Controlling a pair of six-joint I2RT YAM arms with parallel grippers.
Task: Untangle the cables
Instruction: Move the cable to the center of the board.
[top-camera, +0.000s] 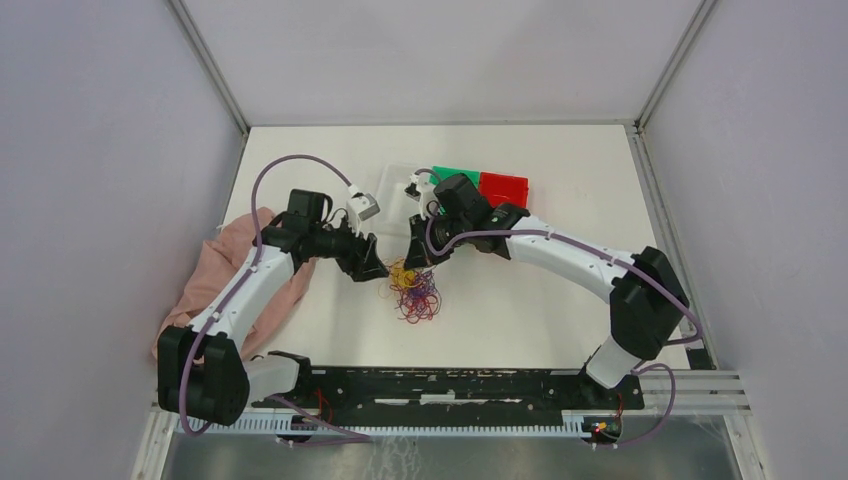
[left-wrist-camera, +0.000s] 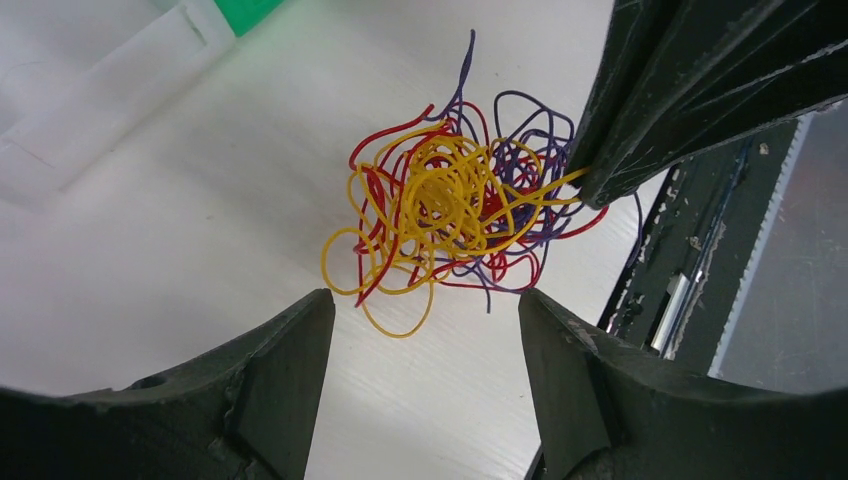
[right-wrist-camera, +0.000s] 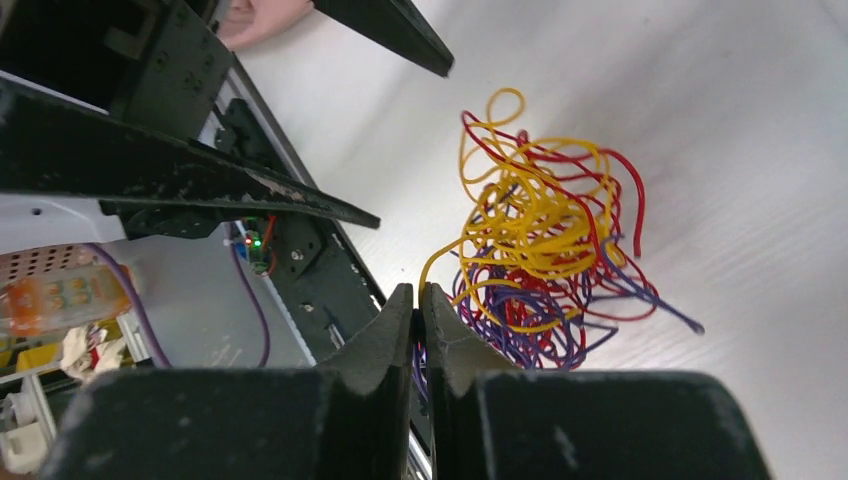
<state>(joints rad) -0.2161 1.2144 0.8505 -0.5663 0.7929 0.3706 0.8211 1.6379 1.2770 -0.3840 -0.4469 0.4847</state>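
Lying before the parted left gripper (left-wrist-camera: 425, 308), cables (left-wrist-camera: 445, 205), one edge clamped in the right gripper (right-wrist-camera: 421, 292).

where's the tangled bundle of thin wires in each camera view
top external: tangle of thin red, yellow and purple cables, near picture centre, just below both gripper tips.
left wrist: frame centre, above the open left gripper.
right wrist: right of centre.
shared landmark: the right gripper, shut on a yellow strand at the tangle's edge, shows in all three.

Right hand (right-wrist-camera: 421, 300) at cables (right-wrist-camera: 540, 250); near side seemingly free.
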